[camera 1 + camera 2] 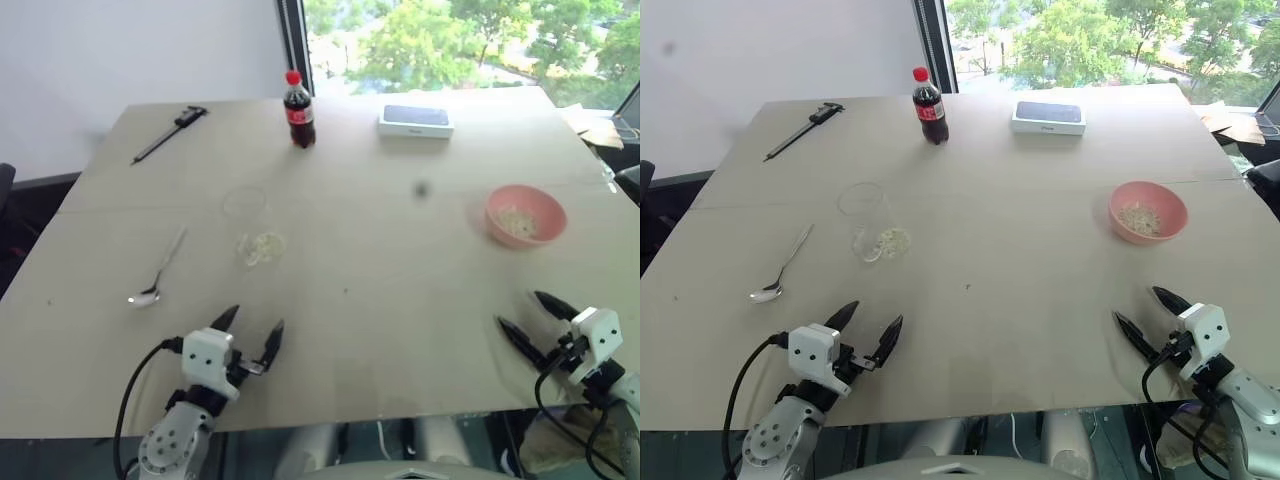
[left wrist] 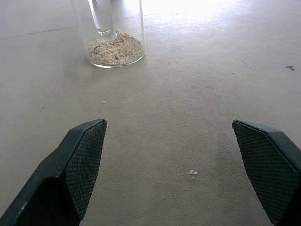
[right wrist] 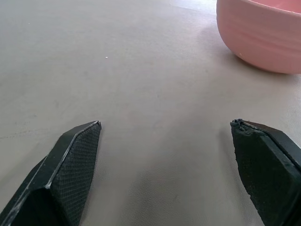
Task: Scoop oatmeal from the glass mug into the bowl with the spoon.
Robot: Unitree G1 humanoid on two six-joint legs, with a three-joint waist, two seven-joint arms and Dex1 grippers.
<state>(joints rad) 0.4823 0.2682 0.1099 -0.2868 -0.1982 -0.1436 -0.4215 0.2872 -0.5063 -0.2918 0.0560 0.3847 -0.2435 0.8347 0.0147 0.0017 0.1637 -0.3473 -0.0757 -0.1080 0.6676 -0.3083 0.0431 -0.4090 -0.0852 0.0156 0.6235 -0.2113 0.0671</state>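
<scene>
Two tools: both hover low over the near edge of the bench (image 1: 1040,260), neither holding anything.
Left tool (image 1: 866,330): released, black fingers spread wide, aimed across the bench toward the glass mug.
Right tool (image 1: 1145,318): released as well, fingers wide apart, angled forward and toward the robot's left, with the bowl ahead of it.
Spoon (image 1: 780,268): lies flat on the bench, just ahead of the left tool and to its left, untouched. Its long axis runs diagonally, oval bowl at the near-left end, thin handle pointing away and to the right, toward the mug.
Glass mug (image 1: 867,222): stands upright ahead of the left tool, just right of the spoon's handle tip, clear of it.
Oatmeal in mug (image 2: 115,48): pale flaky layer across the bottom of the glass; a few stray flakes sit on the bench in front of the left tool.
Bowl (image 1: 1148,211): salmon-pink, upright on the right side of the bench, well apart from the mug.
Oatmeal in bowl (image 1: 1138,217): a small pale heap.
Far edge: red-capped cola bottle (image 1: 930,107) upright, dark caliper (image 1: 800,128) lying diagonally at the far left, flat box (image 1: 1048,117) right of the bottle.
</scene>
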